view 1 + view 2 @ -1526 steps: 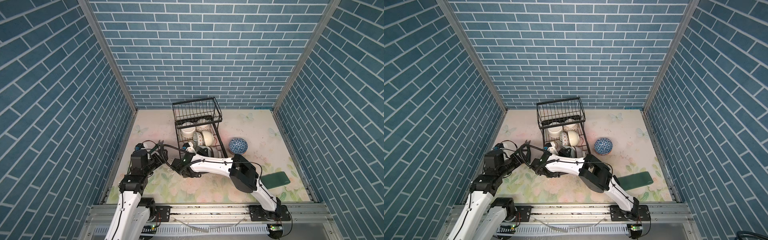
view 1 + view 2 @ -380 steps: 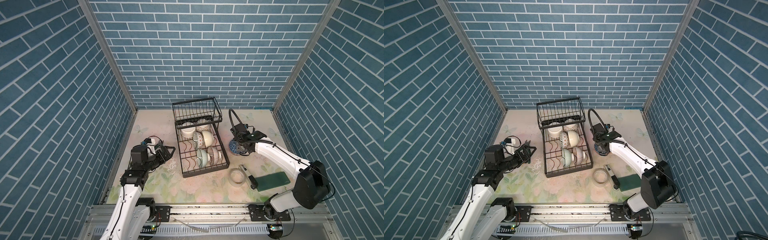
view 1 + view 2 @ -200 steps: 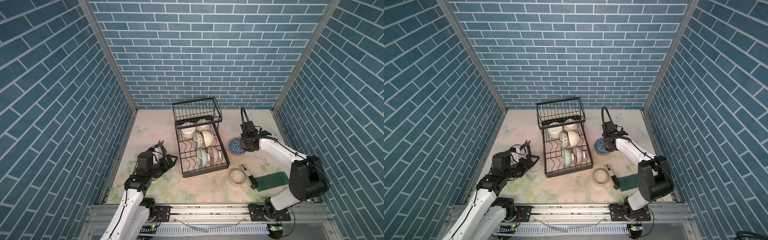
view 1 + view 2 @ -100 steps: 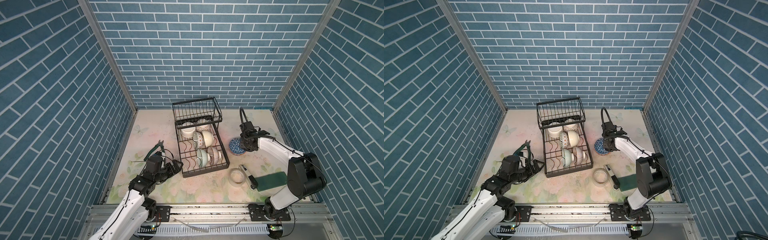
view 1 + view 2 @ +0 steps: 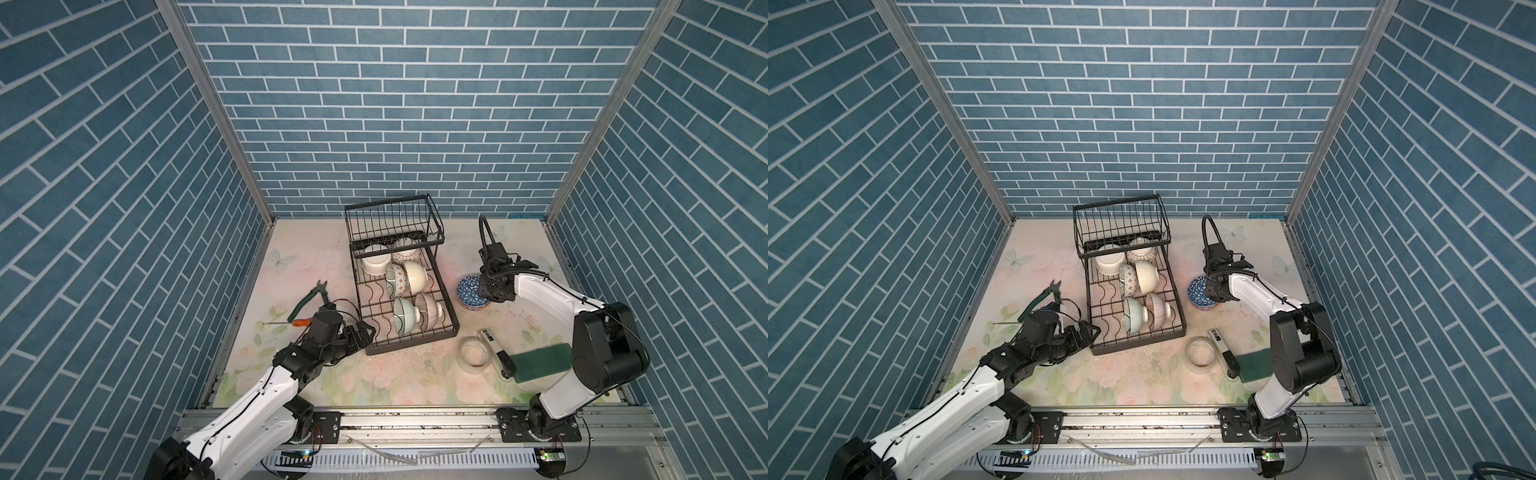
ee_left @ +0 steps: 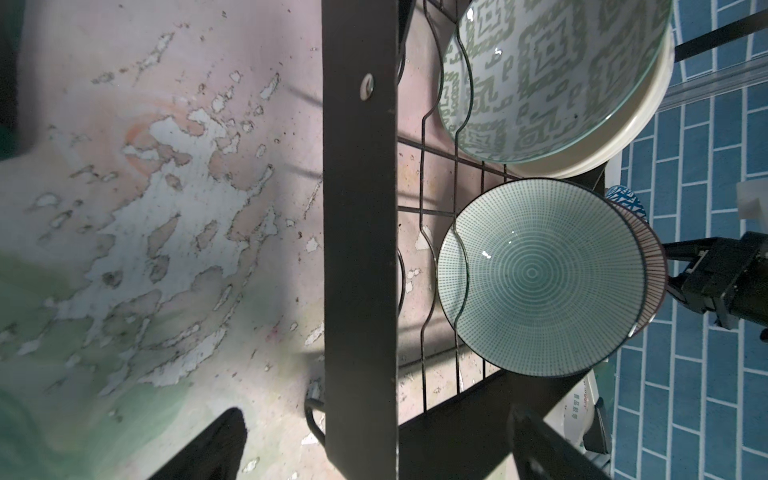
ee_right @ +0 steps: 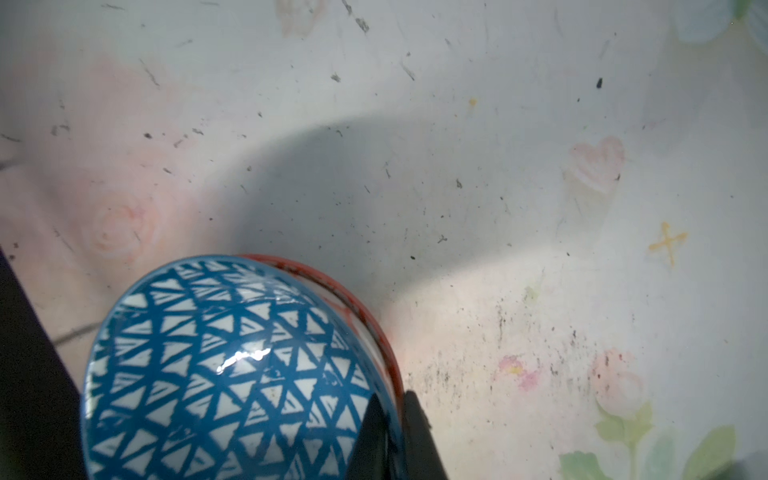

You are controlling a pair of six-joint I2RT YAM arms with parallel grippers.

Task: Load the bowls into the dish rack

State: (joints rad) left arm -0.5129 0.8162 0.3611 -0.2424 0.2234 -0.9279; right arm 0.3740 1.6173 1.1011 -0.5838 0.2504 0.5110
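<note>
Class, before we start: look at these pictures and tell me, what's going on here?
Bowls are being loaded into a black wire rack; six already stand in its lower tray. The right gripper is shut on the rim of a blue bowl just right of the rack, with a red-rimmed bowl under it. The left gripper is open, holding nothing, at the rack's near left corner.

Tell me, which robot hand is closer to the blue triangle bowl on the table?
Right. The right gripper is pinching the rim of the blue bowl. The left gripper is open across the dish rack, at its near corner.
</note>
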